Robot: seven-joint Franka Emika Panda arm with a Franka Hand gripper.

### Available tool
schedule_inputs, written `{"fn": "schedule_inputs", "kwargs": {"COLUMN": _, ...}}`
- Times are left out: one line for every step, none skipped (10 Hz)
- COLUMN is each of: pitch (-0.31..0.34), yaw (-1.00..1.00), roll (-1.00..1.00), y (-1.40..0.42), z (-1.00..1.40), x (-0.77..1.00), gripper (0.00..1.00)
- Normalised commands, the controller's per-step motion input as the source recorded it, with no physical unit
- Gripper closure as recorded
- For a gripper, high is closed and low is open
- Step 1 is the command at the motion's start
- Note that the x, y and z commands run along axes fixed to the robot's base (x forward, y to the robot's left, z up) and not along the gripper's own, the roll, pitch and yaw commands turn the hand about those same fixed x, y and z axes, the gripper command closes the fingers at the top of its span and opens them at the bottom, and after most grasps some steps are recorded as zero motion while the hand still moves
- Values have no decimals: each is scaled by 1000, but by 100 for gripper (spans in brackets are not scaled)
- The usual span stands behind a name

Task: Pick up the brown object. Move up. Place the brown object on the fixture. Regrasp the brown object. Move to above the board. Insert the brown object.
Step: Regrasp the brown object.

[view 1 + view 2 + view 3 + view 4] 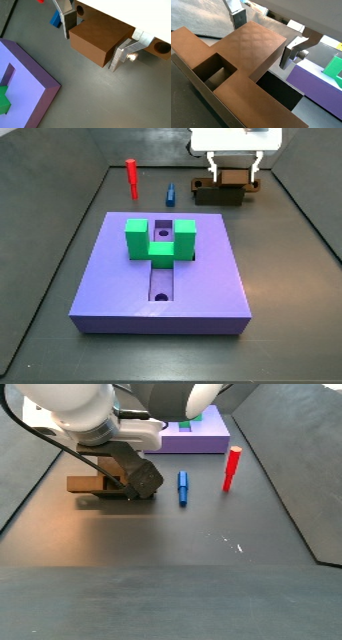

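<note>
The brown object (100, 40) is a wood-coloured bar with a round hole near one end. It lies across the fixture (144, 482), its end sticking out to one side in a side view (86, 484). My gripper (91, 51) stands over it with a silver finger (67, 25) on either side, open around the bar. In the other wrist view the bar (248, 47) rests on the stepped fixture (208, 75) between the fingers of my gripper (261, 46). The gripper (233, 180) hangs over the fixture (221, 196) at the back of the floor.
The lavender board (201, 278) with its green U-shaped block (160, 236) lies mid-floor, beside the gripper in a wrist view (33, 75). A red peg (132, 176) and a blue peg (171, 194) sit beside the fixture. Dark walls ring the floor.
</note>
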Motion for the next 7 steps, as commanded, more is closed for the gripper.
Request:
{"fn": "schedule_inputs", "kwargs": {"pitch": 60, "yaw": 0, "roll": 909, "y": 0, "z": 354, "x": 0, "gripper": 0}}
{"fn": "schedule_inputs", "kwargs": {"pitch": 71, "yaw": 43, "roll": 960, "y": 0, "z": 343, "x": -23, "gripper": 0}}
{"fn": "schedule_inputs", "kwargs": {"pitch": 0, "yaw": 137, "roll": 803, "y": 0, "z": 300, "x": 0, "gripper": 0}}
{"fn": "schedule_inputs", "kwargs": {"pitch": 0, "yaw": 194, "roll": 560, "y": 0, "z": 243, "x": 0, "gripper": 0}}
{"fn": "schedule_inputs", "kwargs": {"pitch": -63, "yaw": 206, "roll": 431, "y": 0, "z": 223, "x": 0, "gripper": 0}}
{"fn": "schedule_inputs", "kwargs": {"pitch": -103, "yaw": 237, "roll": 443, "y": 0, "z": 251, "x": 0, "gripper": 0}}
{"fn": "schedule_inputs", "kwargs": {"pitch": -60, "yaw": 311, "roll": 451, "y": 111, "z": 271, "x": -34, "gripper": 0}}
